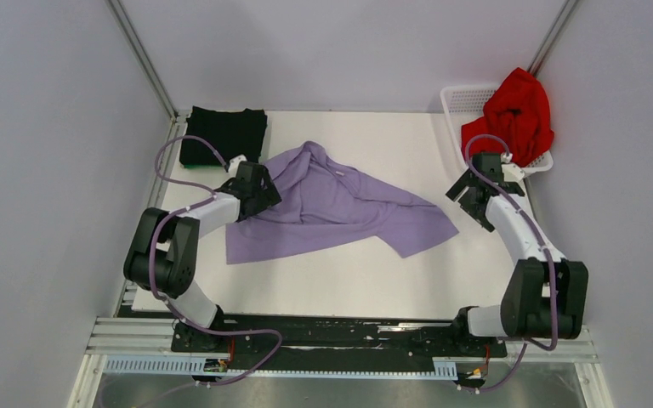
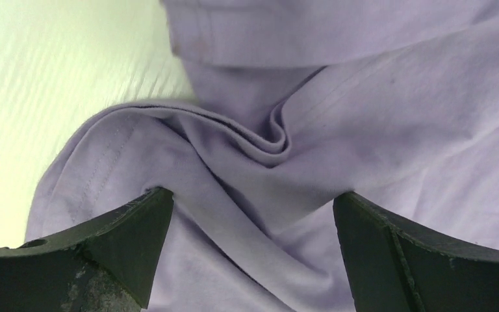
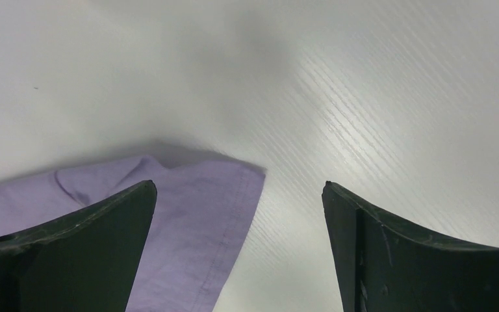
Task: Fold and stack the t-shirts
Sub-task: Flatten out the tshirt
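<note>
I'm hovering left pincer (image 1: 264, 190), released, over lavender shirt (image 1: 332, 208), its rumpled left end; right pincer (image 1: 468, 201), released, sitting just off the far corner.

I see a white table (image 1: 349, 280) boxed in by plain pale grey walls: a left wall (image 1: 42, 127), a back wall (image 1: 340, 51) and a right wall (image 1: 629, 170). A left aluminium post (image 1: 140, 55) and a right aluminium post (image 1: 554, 36) slant up at the back corners. An aluminium rail (image 1: 136, 336) runs along the near edge. The light is soft and even; up close the table shows fine streaks and a faint glare
</note>
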Controlling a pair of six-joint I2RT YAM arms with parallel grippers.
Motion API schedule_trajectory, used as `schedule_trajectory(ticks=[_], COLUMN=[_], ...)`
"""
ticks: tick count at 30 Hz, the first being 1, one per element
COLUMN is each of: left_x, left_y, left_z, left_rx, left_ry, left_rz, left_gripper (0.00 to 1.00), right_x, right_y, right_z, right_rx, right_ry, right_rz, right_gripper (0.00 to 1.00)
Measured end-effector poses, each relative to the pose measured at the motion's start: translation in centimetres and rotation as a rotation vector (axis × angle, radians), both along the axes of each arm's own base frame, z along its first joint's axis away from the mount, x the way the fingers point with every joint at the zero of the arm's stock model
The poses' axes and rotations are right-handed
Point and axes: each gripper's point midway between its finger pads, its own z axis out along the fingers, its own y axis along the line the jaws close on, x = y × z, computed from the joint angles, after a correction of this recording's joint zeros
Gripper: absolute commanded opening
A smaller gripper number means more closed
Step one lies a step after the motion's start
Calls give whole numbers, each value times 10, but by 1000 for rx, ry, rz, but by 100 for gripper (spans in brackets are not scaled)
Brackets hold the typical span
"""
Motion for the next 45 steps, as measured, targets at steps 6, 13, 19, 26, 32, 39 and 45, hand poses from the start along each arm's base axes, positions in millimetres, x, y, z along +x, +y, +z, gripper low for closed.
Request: schedule_trajectory(ticks=[6,13,19,26,32,39,45], left_x=[7,-60,-139,-167,-165,-149,-129], left_y=[-1,21,49,61,66,67,73], left_z=[37,108,54,16,-5,-15,-14], left_rx=[-4,-64,-67,-27,9,-14,-17], left_ry=[-40,-182,-41,117,180,147,82], left_rz=[-38,32,175,272,337,392,442], left_gripper=[100,100,99,79,71,65,51], right_x=[-4,-10,-2,2,2,2,2], right_y=[14,54,68,74,75,75,75], right_z=[57,78,63,49,50,49,49], right_rx=[57,184,243,273,274,273,273], right_ry=[-247,-470,-450,-409,-409,-408,-407], right_rz=[59,247,307,338,343,345,345], right_gripper=[100,100,100,100,100,100,100])
